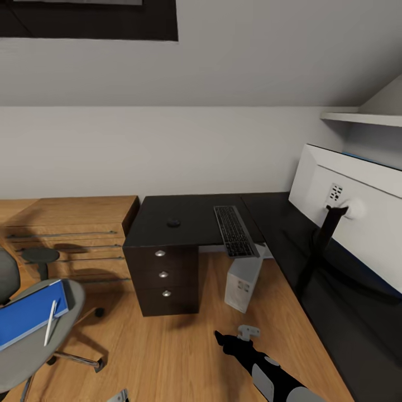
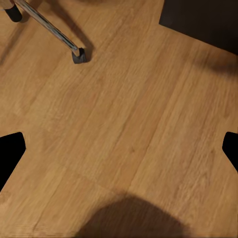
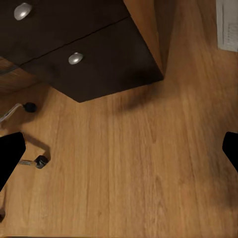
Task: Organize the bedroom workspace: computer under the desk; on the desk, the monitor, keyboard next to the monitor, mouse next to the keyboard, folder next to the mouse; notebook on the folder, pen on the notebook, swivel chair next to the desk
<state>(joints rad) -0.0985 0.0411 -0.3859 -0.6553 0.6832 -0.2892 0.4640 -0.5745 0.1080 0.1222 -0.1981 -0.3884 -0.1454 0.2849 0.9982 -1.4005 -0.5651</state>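
On the black desk [image 1: 190, 215] lie the keyboard [image 1: 234, 230] and mouse [image 1: 173, 223]; the monitor [image 1: 352, 212] stands there, computer [image 1: 243, 282] beneath. Beside the desk, the swivel chair [image 1: 33, 340] carries the blue folder [image 1: 28, 315] and white pen [image 1: 50, 322].

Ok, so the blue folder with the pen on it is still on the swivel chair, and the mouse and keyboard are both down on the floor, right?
Not quite. The folder with the pen does lie on the swivel chair, but the mouse and keyboard are on the desk, not the floor. The head view shows it.
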